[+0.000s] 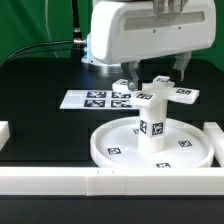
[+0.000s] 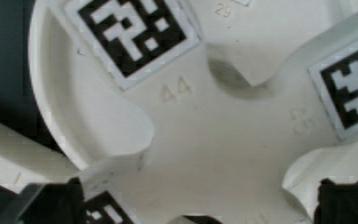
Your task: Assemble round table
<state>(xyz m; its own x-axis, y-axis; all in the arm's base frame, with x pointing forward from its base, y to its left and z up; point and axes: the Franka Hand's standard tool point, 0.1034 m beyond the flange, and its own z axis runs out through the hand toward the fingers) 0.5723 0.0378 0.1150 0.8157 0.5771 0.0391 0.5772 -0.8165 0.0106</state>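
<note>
The large rimmed round disc (image 1: 120, 150) lies flat near the front rail. The short cylindrical leg (image 1: 152, 125) stands upright on the disc. The cross-shaped four-armed piece (image 1: 160, 95) sits on top of the leg. My gripper (image 1: 158, 75) hangs directly over the cross piece, its fingertips just above the arms. In the wrist view the cross piece (image 2: 194, 110) fills the picture, very close. My gripper (image 2: 194, 205) has its dark fingers (image 2: 43, 205) wide apart on either side of the hub. The jaws are open and hold nothing.
The marker board (image 1: 95, 98) lies behind the disc toward the exterior view's left. Long white border rails run along the front (image 1: 90, 180), at the exterior view's right (image 1: 215, 135) and at its left edge (image 1: 3, 135).
</note>
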